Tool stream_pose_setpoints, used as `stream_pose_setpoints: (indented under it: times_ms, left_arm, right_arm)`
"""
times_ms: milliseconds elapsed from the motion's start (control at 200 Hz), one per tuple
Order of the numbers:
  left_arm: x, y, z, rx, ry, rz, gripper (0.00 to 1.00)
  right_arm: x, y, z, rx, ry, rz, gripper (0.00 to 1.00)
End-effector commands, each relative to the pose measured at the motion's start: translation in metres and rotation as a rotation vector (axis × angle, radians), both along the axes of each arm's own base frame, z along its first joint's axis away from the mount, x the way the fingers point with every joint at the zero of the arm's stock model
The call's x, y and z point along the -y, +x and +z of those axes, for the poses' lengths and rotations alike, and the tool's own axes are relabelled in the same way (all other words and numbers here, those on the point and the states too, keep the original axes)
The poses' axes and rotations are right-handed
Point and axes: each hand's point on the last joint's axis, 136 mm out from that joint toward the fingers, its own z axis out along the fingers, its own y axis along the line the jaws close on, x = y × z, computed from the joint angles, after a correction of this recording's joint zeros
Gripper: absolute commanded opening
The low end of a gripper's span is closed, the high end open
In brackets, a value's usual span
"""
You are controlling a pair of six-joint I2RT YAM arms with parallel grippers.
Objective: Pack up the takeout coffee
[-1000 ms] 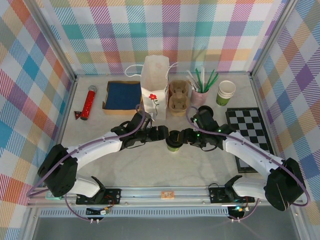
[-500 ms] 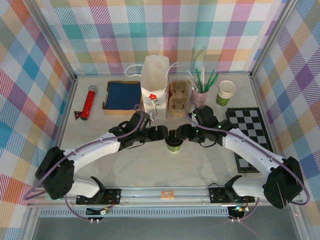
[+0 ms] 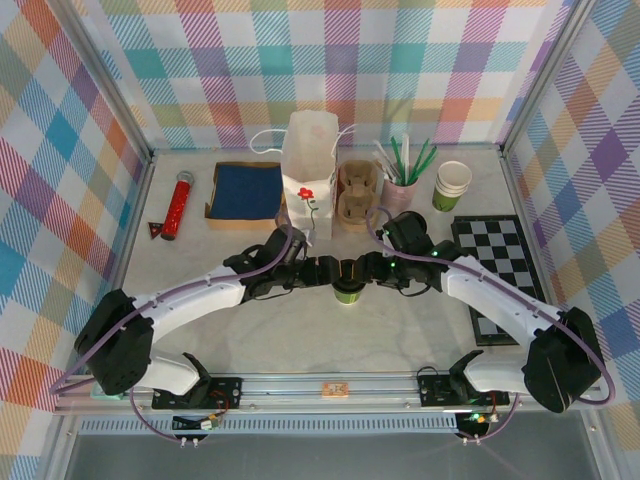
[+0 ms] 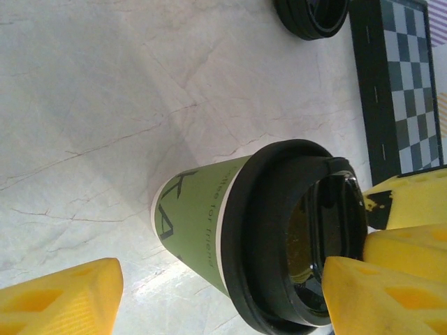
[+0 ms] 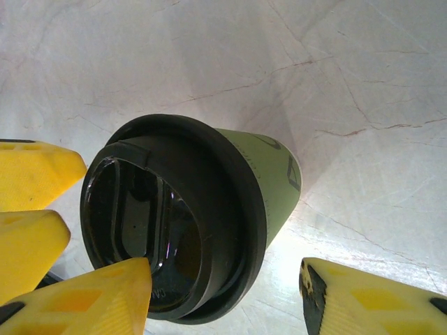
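Takeout coffee point(image 4: 209, 220): sm green paper cup, blk lid on, upright.

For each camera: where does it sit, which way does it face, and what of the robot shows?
Top external: above and behind the bases, looking down on the table; both arms, left gripper and right gripper flanking the takeout coffee.
Left wrist: low beside the coffee, facing the chessboard; left fingers show.
Right wrist: looking onto the coffee from the opposite side; right fingers show.
Shared: both wrist views hold the coffee and the other gripper's fingers.
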Motion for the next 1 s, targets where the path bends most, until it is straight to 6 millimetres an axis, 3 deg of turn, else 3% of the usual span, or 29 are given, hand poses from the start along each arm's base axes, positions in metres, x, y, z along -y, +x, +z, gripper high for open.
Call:
stream_pose_setpoints:
  times_ms: [0, 445, 605, 865, 995]
  left_arm:
    - [0.005, -0.004, -0.006, -0.014, -0.011, -0.012, 0.74]
    - [-0.006, -0.018, -0.045, -0.096, 0.025, 0.007, 0.58]
    - [-0.015, -0.030, -0.064, -0.137, 0.040, 0.019, 0.56]
    - [-0.028, -0.044, -0.100, -0.194, 0.052, 0.044, 0.53]
    - [-0.025, -0.044, -0.104, -0.200, 0.041, 0.042, 0.53]
  right_arm:
    - [0.005, -0.004, -0.009, -0.013, -0.029, -0.001, 0.58]
    - [0.016, -0.009, -0.035, -0.071, -0.063, -0.034, 0.56]
    - [0.020, -0.014, -0.048, -0.102, -0.077, -0.052, 0.55]
    - [0.026, -0.014, -0.052, -0.105, -0.095, -0.073, 0.55]
    - [0.028, -0.014, -0.053, -0.108, -0.099, -0.077, 0.54]
